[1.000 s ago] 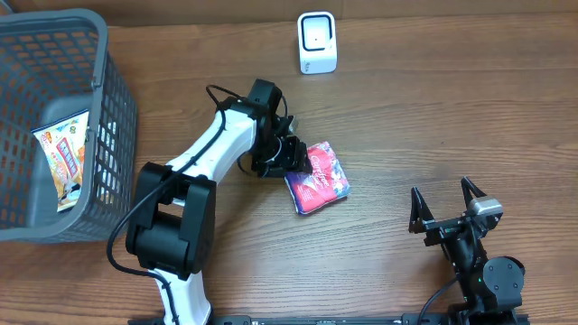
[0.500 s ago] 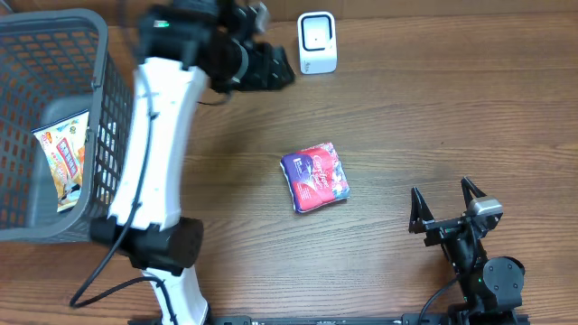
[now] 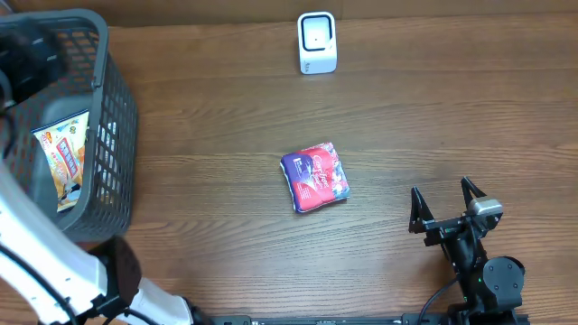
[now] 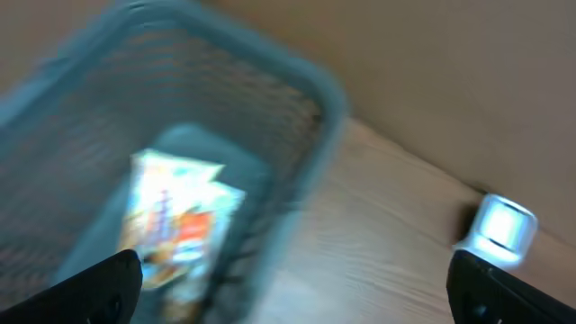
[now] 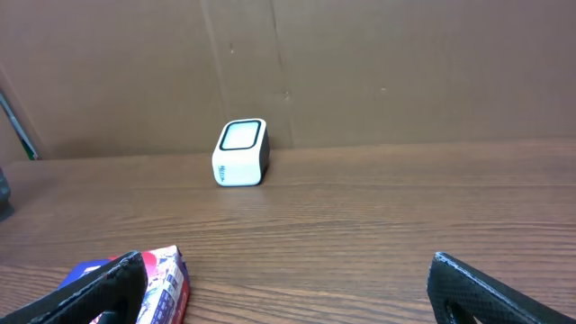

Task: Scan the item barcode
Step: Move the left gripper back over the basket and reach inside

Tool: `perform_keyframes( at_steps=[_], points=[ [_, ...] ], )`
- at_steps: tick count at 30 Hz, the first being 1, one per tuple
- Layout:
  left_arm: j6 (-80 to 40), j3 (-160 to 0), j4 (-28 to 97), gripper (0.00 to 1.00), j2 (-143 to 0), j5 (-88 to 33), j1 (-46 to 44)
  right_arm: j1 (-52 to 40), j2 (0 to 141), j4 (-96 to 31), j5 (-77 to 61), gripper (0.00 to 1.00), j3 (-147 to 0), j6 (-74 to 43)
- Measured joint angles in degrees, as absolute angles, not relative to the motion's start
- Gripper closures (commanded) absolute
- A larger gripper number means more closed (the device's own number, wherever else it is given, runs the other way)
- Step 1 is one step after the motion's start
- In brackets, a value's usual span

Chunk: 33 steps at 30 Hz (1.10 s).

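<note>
1. Brown wood-grain bench (image 3: 452,108): it carries every item you find listed below.
2. White box-shaped barcode scanner (image 3: 317,42): your landmark. It stands upright at the far edge of the bench, against a brown cardboard wall (image 5: 360,72).
3. Flat purple-and-red foil packet (image 3: 315,177): the task's item. It lies flat on the bench, straight out from the scanner toward the arm bases and well apart from it. Nothing touches it.
4. Grey plastic mesh basket (image 3: 113,117): it sits far to the left of the scanner. You can see an orange-and-yellow printed packet (image 3: 63,158) lying inside it.
5. Left gripper (image 4: 290,273): it hangs above the basket, left of the scanner. Your wrist view is blurred, but the jaws stand spread wide with nothing between them.
6. Right gripper (image 3: 441,191): it sits near the bench's front edge, right of the scanner and farther from it than the foil packet. The jaws are spread wide and empty.
</note>
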<state>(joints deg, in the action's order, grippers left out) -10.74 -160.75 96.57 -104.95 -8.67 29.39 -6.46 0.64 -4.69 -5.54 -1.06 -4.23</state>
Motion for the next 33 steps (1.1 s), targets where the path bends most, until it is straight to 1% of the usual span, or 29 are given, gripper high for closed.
perform_keyframes(
  at_steps=[6, 11, 17, 22, 27, 33],
  points=[
    [-15.16, -149.4, 95.61, 0.0, -104.57, -2.79, 39.92, -6.46, 0.64, -4.69, -5.54, 0.0, -1.06, -4.27],
    [-18.39, -141.64, 92.25, 0.0, -108.55, 1.98, 41.34, -6.46, 0.64, -4.73, -5.52, 0.0, -1.06, -4.23],
    [-19.64, -137.21, 90.89, 0.0, -116.75, 3.73, 39.72, -6.46, 0.64, -4.71, -5.56, 0.0, -1.06, -4.25],
    [-19.7, -137.01, 90.61, 0.0, -123.61, 5.17, 35.51, -6.46, 0.64, -4.67, -5.54, 0.0, -1.06, -4.27],
    [-19.81, -136.94, 89.54, 0.0, -129.86, 10.33, 29.76, -6.46, 0.64, -4.69, -5.54, 0.0, -1.06, -4.27],
    [-19.81, -136.86, 89.1, 0.0, -135.11, 15.35, 26.48, -6.46, 0.64, -4.69, -5.52, 0.0, -1.06, -4.29]
  ],
)
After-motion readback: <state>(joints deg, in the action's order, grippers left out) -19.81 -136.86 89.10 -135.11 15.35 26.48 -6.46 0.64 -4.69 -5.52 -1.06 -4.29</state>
